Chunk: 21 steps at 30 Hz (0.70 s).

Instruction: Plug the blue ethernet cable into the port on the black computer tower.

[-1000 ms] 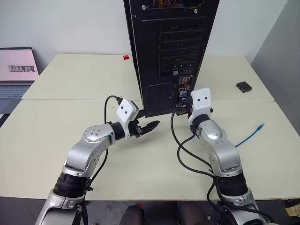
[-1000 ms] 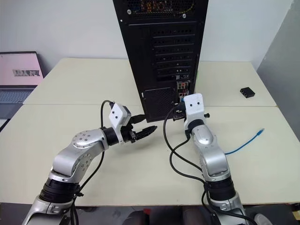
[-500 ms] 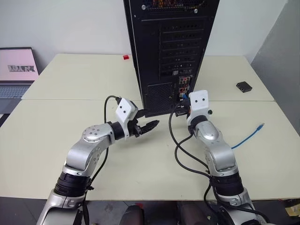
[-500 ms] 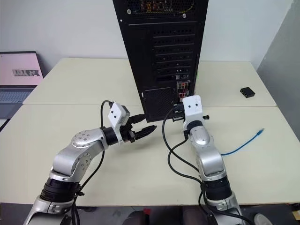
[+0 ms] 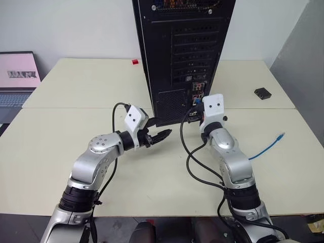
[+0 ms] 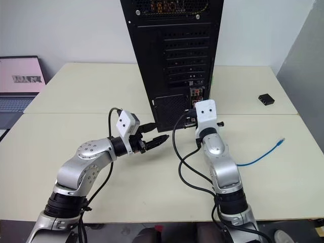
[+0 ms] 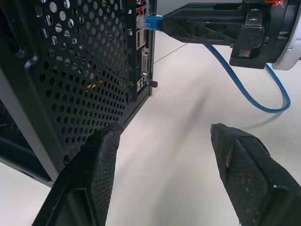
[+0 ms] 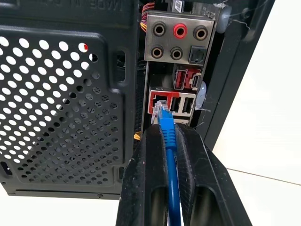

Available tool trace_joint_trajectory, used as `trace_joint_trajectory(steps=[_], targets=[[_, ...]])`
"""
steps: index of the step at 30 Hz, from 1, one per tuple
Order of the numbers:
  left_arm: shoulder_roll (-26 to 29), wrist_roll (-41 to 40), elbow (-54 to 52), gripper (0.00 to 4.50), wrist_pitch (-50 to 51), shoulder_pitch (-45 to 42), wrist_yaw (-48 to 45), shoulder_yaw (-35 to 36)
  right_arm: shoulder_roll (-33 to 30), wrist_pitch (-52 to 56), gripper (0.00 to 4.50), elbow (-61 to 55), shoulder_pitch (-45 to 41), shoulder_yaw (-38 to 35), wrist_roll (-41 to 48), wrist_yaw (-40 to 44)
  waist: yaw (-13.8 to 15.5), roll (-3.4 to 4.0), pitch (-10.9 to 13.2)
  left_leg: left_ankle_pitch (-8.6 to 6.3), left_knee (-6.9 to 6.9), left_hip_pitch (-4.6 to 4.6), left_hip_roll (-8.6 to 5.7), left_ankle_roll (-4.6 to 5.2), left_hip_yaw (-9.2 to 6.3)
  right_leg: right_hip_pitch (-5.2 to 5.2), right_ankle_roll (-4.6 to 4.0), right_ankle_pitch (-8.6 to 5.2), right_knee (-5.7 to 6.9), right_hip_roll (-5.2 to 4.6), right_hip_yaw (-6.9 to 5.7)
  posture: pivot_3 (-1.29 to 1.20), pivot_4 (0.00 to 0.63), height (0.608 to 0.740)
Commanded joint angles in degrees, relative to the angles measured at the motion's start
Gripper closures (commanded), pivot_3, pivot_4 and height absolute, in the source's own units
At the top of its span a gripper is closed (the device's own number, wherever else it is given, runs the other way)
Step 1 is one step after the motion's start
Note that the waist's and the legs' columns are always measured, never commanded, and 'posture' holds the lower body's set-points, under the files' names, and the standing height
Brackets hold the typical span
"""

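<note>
level, right end effector (image 8: 169, 141) pinches the blue ethernet cable (image 8: 168, 136) at the port (image 8: 161, 102).

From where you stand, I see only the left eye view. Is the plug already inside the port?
Observer: Not seated that I can see. In the right wrist view the blue ethernet cable has its plug tip right at the port opening.
Operator: Does the right gripper hold it firmly?
Observer: Yes, the right gripper is shut on the cable just behind the plug.
Operator: And the left gripper?
Observer: The left gripper is open and holds nothing, beside the mesh vent of the black computer tower.
</note>
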Motion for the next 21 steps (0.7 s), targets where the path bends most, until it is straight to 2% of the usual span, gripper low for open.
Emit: trace_joint_trajectory(steps=[1,21], targets=[[-0.4,0.2,-0.7,1.25,-0.6,-0.6,0.1,1.4,0.6,-1.2,4.5,-2.5,-1.4,-1.0,-0.1,-0.5,0.0,0.0,0.0,0.0,0.0,0.0,0.0,0.0,0.0,0.0,0.0,0.0,0.0,0.0,0.0,0.0,0.15,0.74],[-0.3,0.8,-0.7,1.25,-1.1,-0.5,-0.2,1.1,2.1,0.6,4.5,-1.9,-4.2,-1.3,0.3,0.8,-0.1,0.02,0.0,0.0,-0.04,-0.11,0.0,0.0,0.04,-0.13,0.0,0.0,-0.05,0.0,0.03,0.0,0.15,0.74]])
